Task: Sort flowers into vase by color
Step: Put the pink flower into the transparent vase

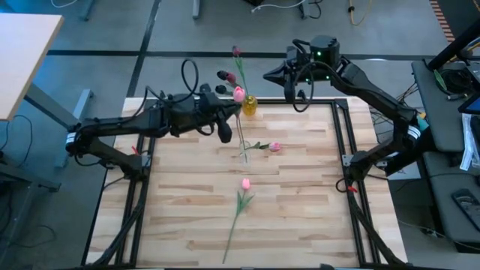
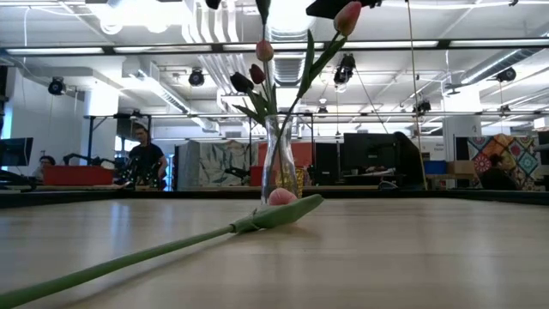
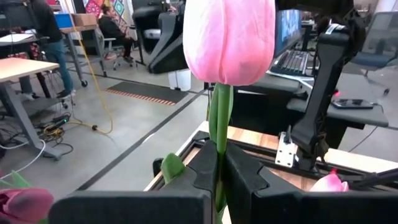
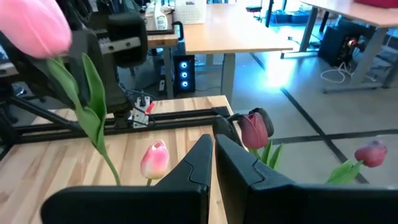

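Observation:
My left gripper (image 1: pixel 231 107) is over the far middle of the table, shut on a light pink tulip (image 1: pixel 238 94) whose head (image 3: pixel 230 37) stands above the fingers. In the low view this tulip (image 2: pixel 347 17) slants down toward the mouth of a clear glass vase (image 2: pixel 277 163). That vase holds another pink tulip. Behind it stands a small yellow vase (image 1: pixel 249 105). One pink tulip lies flat on the table. My right gripper (image 1: pixel 289 75) hovers shut and empty past the table's far edge. My left gripper pinches the pink tulip's green stem (image 3: pixel 217 155) between its two fingers, a short way below the head. The head stands upright above the fingers, lifted clear. The rest of the stem (image 4: pixel 99 137) hangs slanting below; its lower end is in the clear glass vase.
The near pink tulip's long stem (image 1: pixel 232 225) runs toward the table's near edge. A black metal frame (image 1: pixel 341 150) borders the table's left and right sides. People sit and stand in the room beyond (image 2: pixel 144 159). Bare wood lies left and right of the flowers.

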Robot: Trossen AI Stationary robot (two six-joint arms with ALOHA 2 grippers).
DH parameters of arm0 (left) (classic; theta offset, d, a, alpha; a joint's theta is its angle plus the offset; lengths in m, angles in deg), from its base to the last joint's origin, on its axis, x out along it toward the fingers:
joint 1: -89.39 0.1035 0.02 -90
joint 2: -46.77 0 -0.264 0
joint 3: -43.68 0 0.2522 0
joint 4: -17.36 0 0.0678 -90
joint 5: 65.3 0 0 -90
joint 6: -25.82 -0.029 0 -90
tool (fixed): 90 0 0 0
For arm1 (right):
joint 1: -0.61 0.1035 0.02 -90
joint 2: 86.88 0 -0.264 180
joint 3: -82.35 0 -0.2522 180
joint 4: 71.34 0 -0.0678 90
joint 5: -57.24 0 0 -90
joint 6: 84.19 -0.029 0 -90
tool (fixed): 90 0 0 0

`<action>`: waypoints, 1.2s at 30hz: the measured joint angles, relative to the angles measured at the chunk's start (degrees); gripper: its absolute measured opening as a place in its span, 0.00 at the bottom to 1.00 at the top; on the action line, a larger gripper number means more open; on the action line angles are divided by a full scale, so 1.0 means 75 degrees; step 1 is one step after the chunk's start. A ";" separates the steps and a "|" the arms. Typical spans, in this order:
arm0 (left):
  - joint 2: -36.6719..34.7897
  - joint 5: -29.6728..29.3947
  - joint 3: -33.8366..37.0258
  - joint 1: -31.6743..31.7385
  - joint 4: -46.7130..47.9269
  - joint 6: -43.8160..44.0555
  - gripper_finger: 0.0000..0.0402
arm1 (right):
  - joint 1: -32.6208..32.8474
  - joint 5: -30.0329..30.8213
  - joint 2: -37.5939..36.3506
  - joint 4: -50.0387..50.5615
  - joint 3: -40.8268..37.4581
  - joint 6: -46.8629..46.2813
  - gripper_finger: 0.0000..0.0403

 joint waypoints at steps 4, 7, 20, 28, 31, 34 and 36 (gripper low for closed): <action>0.0000 0.0003 0.0255 -0.0035 -0.0350 0.0072 0.00 | 0.0000 0.0000 -0.0133 0.0089 0.0000 0.0189 0.03; 0.0000 0.0001 0.0377 -0.0099 -0.0574 0.0086 0.00 | 0.0000 0.0000 -0.0177 0.0170 0.0000 0.0244 0.03; 0.0134 0.0006 0.1031 -0.0234 -0.0963 0.0276 0.00 | 0.0000 0.0000 -0.0235 0.0255 0.0000 0.0344 0.03; 0.0415 0.0444 0.1237 -0.0246 -0.0913 0.0242 0.00 | -0.0003 0.0000 -0.0235 0.0322 0.0000 0.0297 0.03; 0.0507 0.0754 0.1243 -0.0245 -0.0919 0.0254 0.00 | -0.0003 0.0002 -0.0235 0.0333 0.0000 0.0295 0.03; 0.0617 0.1242 0.1249 -0.0248 -0.0941 0.0297 0.00 | -0.0003 0.0002 -0.0235 0.0343 0.0000 0.0294 0.03; 0.0725 0.1274 0.1269 -0.0283 -0.0903 0.0418 0.00 | -0.0003 0.0003 -0.0235 0.0343 0.0000 0.0294 0.03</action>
